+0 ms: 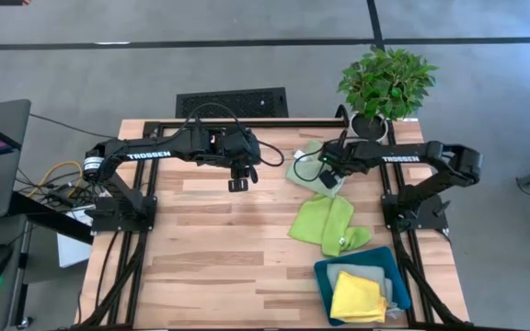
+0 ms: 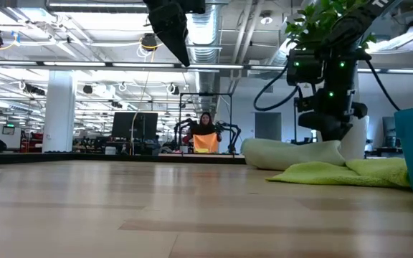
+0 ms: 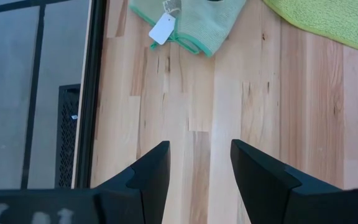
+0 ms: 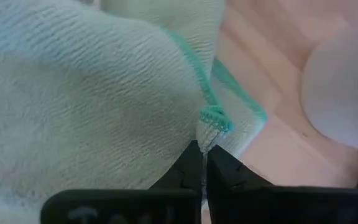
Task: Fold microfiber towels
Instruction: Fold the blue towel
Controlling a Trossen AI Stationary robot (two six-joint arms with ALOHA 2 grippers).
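Sage green towel [image 4: 92, 93] sat pinched at its hemmed corner in the right gripper [image 4: 205, 163], jaws pressed together. Left gripper [image 3: 199, 163] hung over the bare tabletop [image 3: 260, 118], jaws spread, holding nothing.

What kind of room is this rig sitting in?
Probably a large open office or robotics lab: exposed ceiling ducts, rows of desks with monitors, and a person seated at another arm rig far behind the wooden table.

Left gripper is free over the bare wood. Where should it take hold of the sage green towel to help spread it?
Judging by the left wrist view, take the sage green towel at its loose tagged corner, beside the white tag. That corner lies flat on the table, pointing toward the open left gripper. The right gripper already pinches another edge, so come in from the left arm's side.
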